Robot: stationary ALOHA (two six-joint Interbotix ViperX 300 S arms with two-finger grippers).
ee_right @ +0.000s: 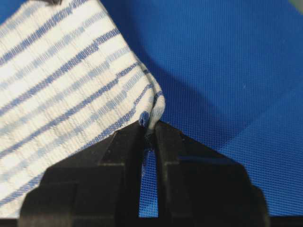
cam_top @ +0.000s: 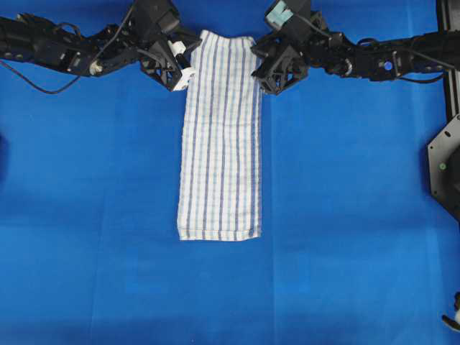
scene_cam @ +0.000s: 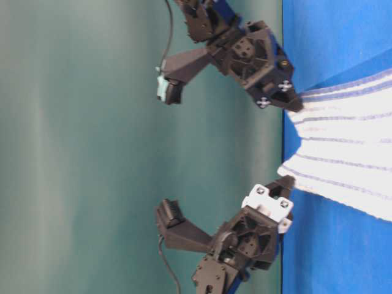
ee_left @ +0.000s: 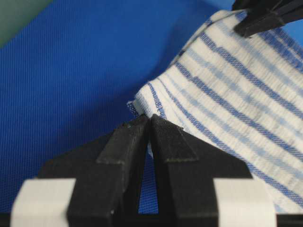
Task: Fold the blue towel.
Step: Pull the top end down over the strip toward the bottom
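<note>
- Left end effector (cam_top: 183, 72) is pinched tight on the far left corner of the blue towel (cam_top: 221, 144); its wrist view shows the two black fingers (ee_left: 128, 142) closed together with the hem caught between their tips.
- Right end effector (cam_top: 267, 77) is likewise closed on the far right corner, a small pucker of striped cloth squeezed between its fingers (ee_right: 128, 146).
- Blue towel lies as a long narrow strip down the middle of the desk (cam_top: 86, 215), its far short edge held at both corners and its near short edge (cam_top: 219, 235) flat and free.
- Step in hand, as I judge it: lift the held edge and carry it toward the near edge to halve the strip.
- To do it well, raise both corners together and level, keep them as far apart as the towel is wide so the edge stays taut, and travel straight along the stripes.
- Land the held hem squarely on the near hem, long sides matched.
- Open room is generous: bare blue desk lies on both sides and beyond the near edge; only the black mount (cam_top: 445, 162) at the right rim stands well apart.
</note>
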